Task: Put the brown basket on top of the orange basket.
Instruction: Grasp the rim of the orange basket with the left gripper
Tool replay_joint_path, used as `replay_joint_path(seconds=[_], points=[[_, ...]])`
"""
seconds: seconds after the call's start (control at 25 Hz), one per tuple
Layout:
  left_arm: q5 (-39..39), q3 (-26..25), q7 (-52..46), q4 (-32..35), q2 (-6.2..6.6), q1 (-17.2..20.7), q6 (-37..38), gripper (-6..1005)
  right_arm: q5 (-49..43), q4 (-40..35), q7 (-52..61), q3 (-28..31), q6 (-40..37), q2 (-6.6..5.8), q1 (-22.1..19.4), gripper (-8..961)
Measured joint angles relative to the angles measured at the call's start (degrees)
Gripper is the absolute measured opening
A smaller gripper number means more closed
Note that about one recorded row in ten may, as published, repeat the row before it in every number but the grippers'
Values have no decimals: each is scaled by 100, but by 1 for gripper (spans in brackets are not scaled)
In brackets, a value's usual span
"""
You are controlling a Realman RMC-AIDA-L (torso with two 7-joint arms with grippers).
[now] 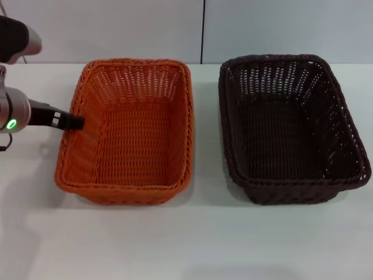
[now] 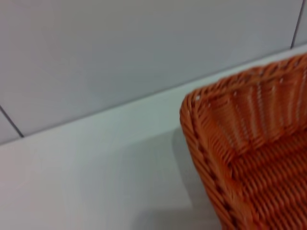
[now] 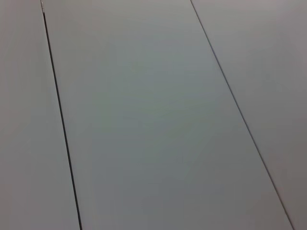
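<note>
A smooth white surface [image 1: 192,245] carries two rectangular woven baskets with braided rims. The orange basket [image 1: 131,131] lies directly against the left hand [image 1: 74,122] (grip state unreadable); the brown basket [image 1: 291,125] sits beyond it, well apart from that hand.

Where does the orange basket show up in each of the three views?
Head view: orange basket left of centre, beside the brown basket, left gripper at its outer rim.
Left wrist view: one corner at the lower right.
Right wrist view: not in it.
Shared landmark: the white table.
</note>
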Motion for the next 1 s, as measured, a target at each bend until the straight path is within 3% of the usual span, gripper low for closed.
replay_joint_path(seconds=[0.4,1.0], points=[[73,68,59,585,-13,-311,-10,648,0,19,0,0,-14,0,-21,830],[29,248,60,721,-18,-592,-322,615,0,25,0,0,-15,9,-62,830]])
